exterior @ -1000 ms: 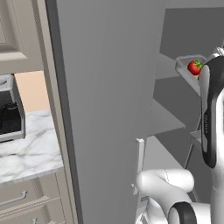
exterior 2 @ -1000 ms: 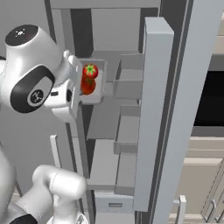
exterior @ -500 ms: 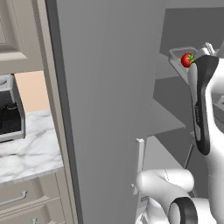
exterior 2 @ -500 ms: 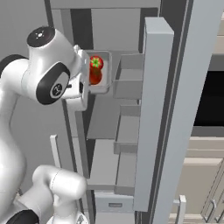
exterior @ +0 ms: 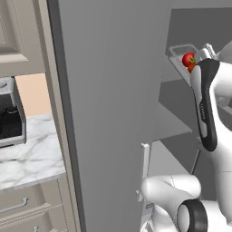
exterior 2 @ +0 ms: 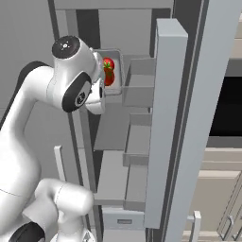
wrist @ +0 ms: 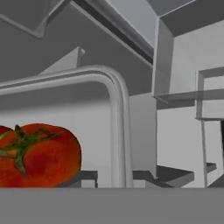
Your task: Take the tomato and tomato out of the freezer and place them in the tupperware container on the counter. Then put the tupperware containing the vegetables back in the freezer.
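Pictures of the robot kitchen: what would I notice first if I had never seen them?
Probably the two red tomatoes, bright against all the grey, sitting in a grey tray held up high inside the open freezer. Next, the big white arm reaching up to that tray. Off to the left in the left base view is a white marble counter.
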